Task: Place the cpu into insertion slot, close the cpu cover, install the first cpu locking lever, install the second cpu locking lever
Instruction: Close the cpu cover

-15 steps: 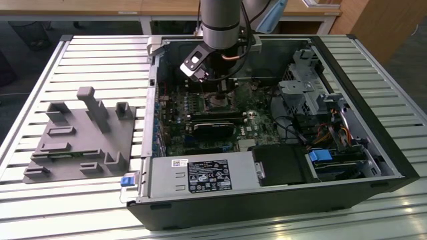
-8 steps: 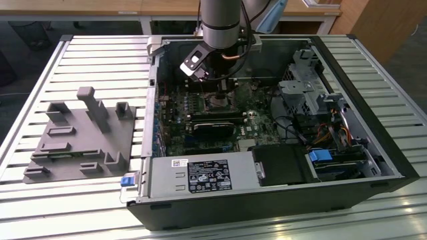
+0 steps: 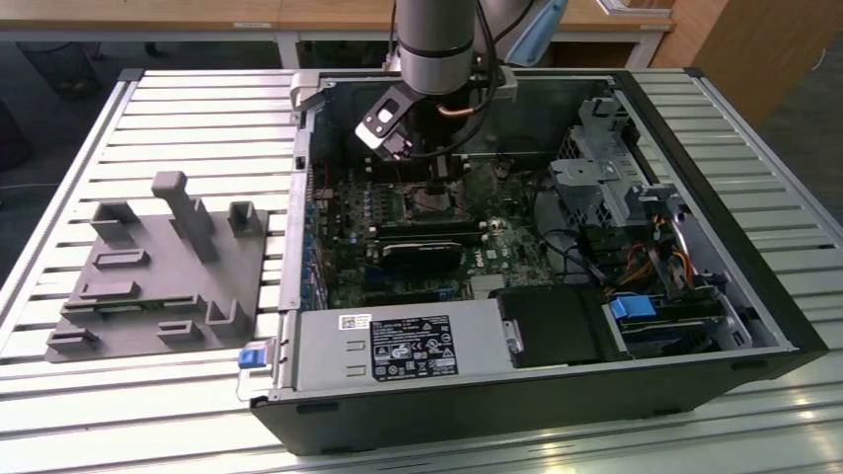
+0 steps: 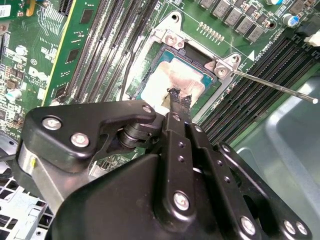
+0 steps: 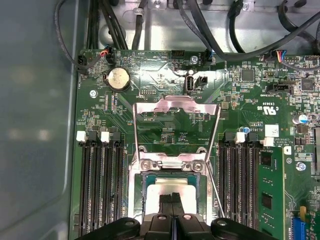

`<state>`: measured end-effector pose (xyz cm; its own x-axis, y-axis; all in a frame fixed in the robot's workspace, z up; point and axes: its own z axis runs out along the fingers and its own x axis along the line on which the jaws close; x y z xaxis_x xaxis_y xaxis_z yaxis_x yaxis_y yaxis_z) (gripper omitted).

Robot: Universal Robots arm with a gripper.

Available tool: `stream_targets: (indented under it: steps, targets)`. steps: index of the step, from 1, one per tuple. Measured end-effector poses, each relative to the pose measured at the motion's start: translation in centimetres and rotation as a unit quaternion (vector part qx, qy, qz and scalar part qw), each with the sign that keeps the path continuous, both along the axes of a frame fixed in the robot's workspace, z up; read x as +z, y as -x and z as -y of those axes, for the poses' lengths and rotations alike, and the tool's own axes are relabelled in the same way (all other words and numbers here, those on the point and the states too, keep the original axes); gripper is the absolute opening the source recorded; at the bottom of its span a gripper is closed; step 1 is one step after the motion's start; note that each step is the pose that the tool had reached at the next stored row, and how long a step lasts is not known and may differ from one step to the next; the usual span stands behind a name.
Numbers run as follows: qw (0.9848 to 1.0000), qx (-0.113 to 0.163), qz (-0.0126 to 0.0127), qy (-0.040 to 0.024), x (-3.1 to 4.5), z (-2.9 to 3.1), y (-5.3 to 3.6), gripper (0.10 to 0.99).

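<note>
Clenched gripper [image 4: 179,101] touches the cpu [image 4: 167,80] in the insertion slot [image 4: 161,49].
A sideways push could shift the chip, since the cpu cover [image 5: 177,106] stands open.

In both wrist views your black tool [image 5: 172,199], cropped by the frame edge, hides part of the flat silvery-grey square cpu [image 5: 151,194].
</note>
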<state>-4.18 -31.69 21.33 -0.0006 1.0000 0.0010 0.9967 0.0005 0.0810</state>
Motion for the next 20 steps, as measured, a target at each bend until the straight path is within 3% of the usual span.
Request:
stream_targets:
  steps: [20]
  targets:
    - [1.0000,0.000,0.0000,0.0000,1.02,0.00,0.00,0.106]
